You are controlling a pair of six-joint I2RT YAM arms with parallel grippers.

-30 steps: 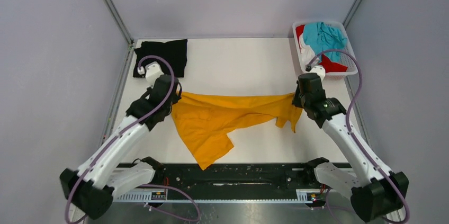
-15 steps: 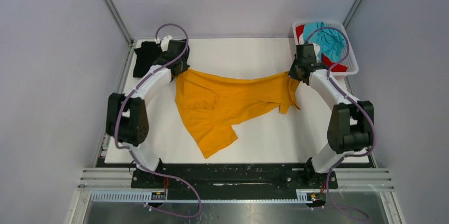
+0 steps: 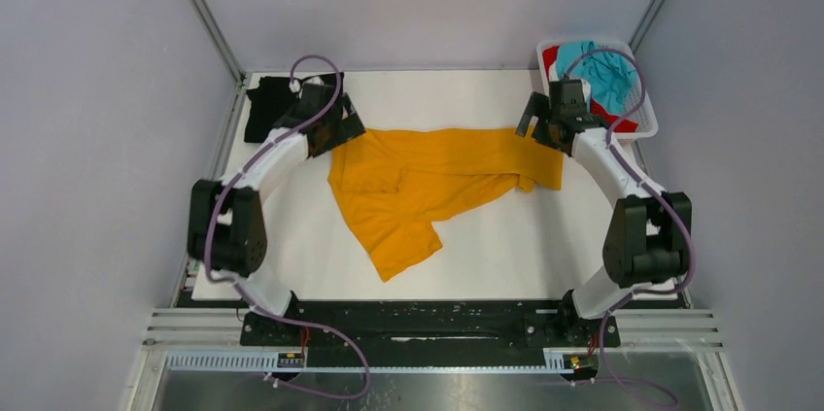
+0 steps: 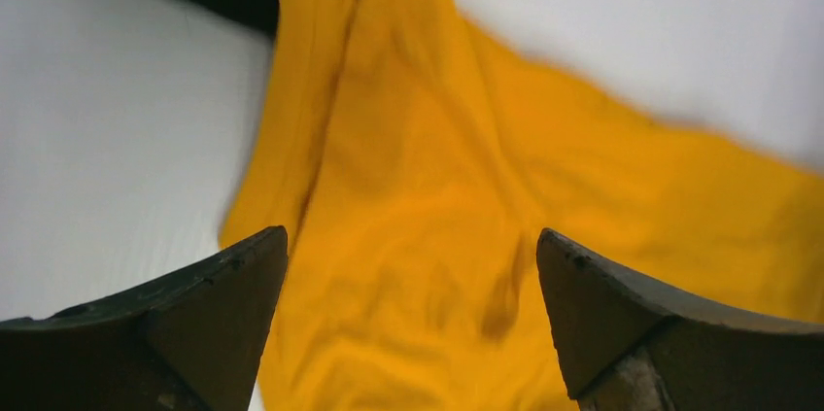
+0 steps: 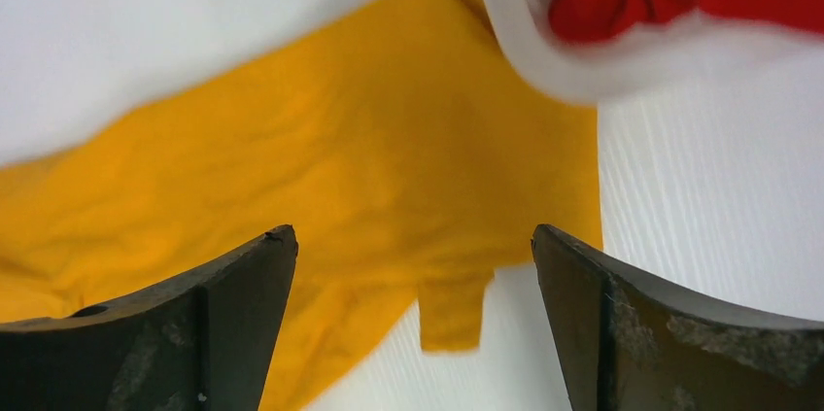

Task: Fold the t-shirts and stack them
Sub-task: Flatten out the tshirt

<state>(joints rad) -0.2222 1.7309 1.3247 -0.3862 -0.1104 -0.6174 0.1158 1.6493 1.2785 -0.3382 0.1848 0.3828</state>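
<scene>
- Top external view: a white table [image 3: 466,256] fills the middle of the scene, with grey walls around it.
- The large orange-yellow t-shirt [image 3: 428,178] lies wrinkled across the middle of the table. Its top edge runs left to right between the two grippers. A crumpled flap trails down toward the near middle of the table.
- Two white arms curve in from the near edge, one along each side of the orange-yellow t-shirt.
- A white slotted basket [image 3: 645,129] sits at the far right corner, just beside the shirt's right end.
- The black t-shirt [image 3: 262,110] lies folded at the far left corner, partly hidden behind the left arm.
- The teal t-shirt [image 3: 604,76] is heaped in the basket, on top.
- The red t-shirt [image 3: 627,122] shows at the basket's near side, under the teal one.
- The left gripper [image 3: 347,129] is above the shirt's left end. In the left wrist view its jaws are spread wide with nothing between them, and orange cloth lies flat below.
- The right gripper [image 3: 537,124] is above the shirt's right end. In the right wrist view its jaws are likewise spread wide and hold nothing, and the cloth lies below.
</scene>
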